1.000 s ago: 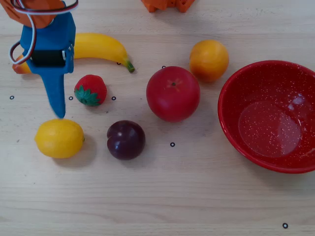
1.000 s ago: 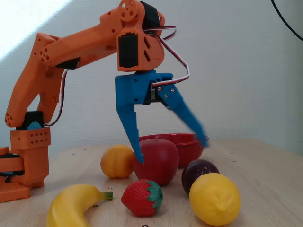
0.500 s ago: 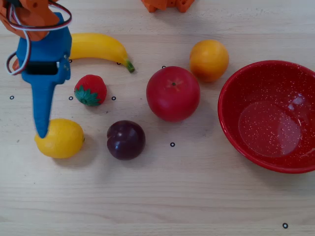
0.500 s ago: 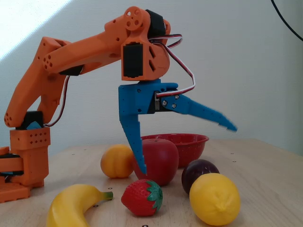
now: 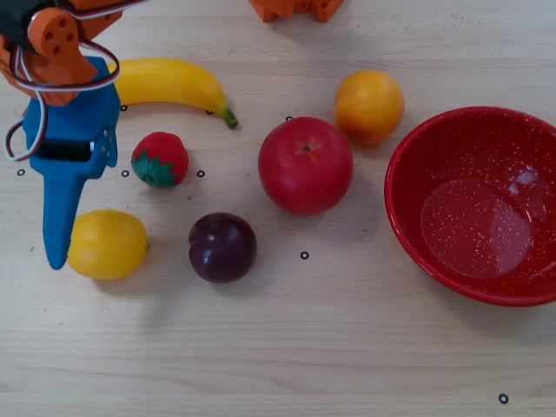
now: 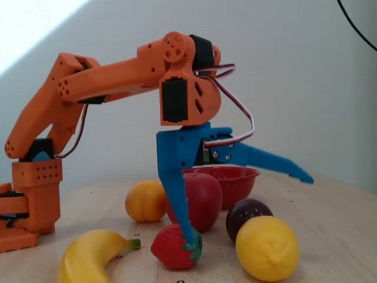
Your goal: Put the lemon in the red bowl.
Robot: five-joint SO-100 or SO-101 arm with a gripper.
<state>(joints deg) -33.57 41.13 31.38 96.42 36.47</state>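
Jaws of the gripper (image 6: 247,206) stand wide apart and hold nothing, spread to straddle the lemon (image 5: 108,244). It lies on the table (image 5: 287,347), well apart from the red bowl (image 5: 476,204).

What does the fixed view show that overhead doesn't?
Only the fixed view: the gripper spread wide, one finger raised above the lemon, plus the arm's base. Only overhead: the inside of the red bowl, with nothing in it, and the spacing between fruits. Both: lemon, plum, strawberry, banana, red fruit, orange.
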